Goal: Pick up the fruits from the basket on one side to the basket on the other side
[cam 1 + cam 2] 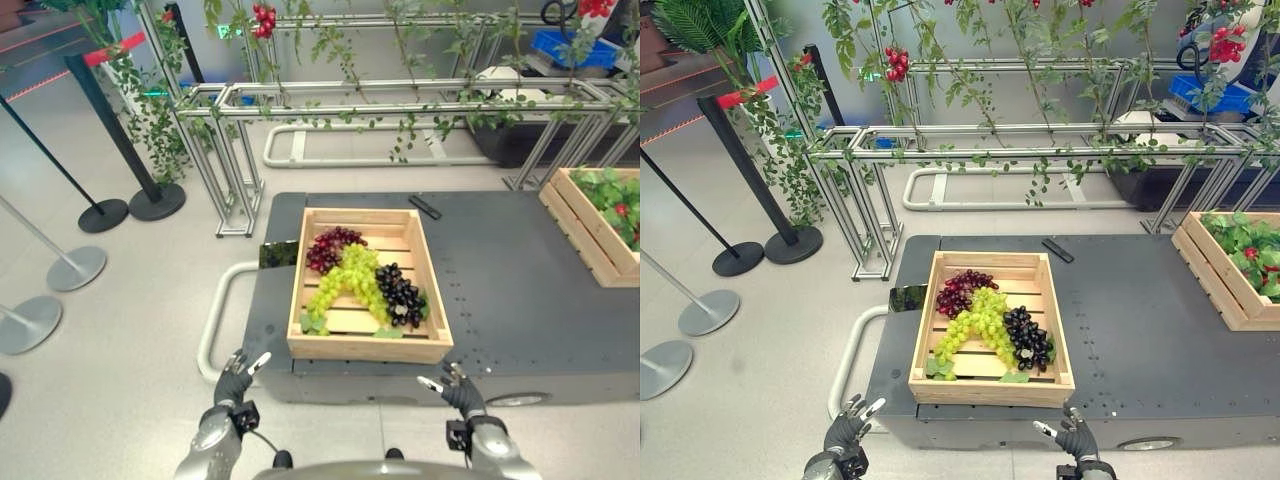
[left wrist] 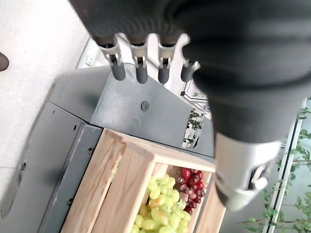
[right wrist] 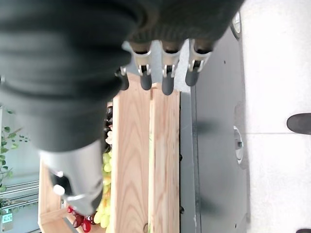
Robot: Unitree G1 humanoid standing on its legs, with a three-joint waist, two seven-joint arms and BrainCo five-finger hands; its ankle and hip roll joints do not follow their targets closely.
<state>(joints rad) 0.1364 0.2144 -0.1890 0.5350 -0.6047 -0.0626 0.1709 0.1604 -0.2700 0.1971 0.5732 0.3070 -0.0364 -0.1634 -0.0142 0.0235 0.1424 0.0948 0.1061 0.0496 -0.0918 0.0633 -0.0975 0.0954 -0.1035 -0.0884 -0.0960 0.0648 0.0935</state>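
Hands first: left hand (image 1: 236,378) and right hand (image 1: 456,388) hover with fingers spread, empty, short of the near crate (image 1: 368,345) holding the grapes (image 1: 352,282); best approach descends from above, carrying toward the far crate (image 1: 592,240) across the surface (image 1: 510,290).

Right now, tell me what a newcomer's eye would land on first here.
First, the wooden crate on the dark grey platform, holding red grapes, green grapes and black grapes. Next, the left hand and right hand held open just short of the crate's near corners. Then a second wooden crate of leaves at the platform's far right edge.
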